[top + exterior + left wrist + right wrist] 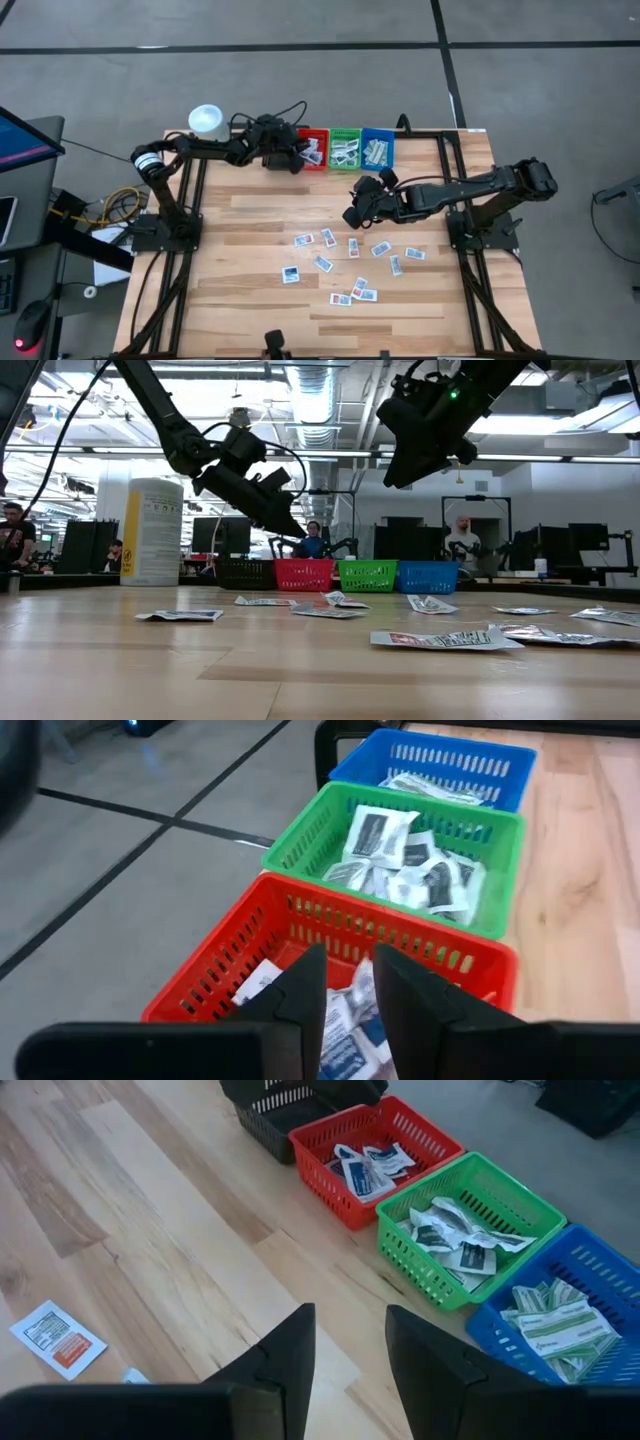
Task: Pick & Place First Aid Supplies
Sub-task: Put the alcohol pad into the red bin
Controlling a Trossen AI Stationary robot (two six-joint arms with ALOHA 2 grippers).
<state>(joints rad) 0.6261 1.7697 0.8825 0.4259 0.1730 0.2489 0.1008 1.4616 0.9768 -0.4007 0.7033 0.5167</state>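
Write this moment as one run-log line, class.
left gripper: open, over red bin | right gripper: open, empty, above table | loose packets: on table

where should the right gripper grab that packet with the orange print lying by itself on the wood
Judging from the pictures, come straight down on the packet with orange print: it lies flat on the bare table, nothing touching it. Set the right gripper, fingers apart and empty, across its shorter width and pinch the two long edges. It looks thin, so the fingertips probably must reach the wood.
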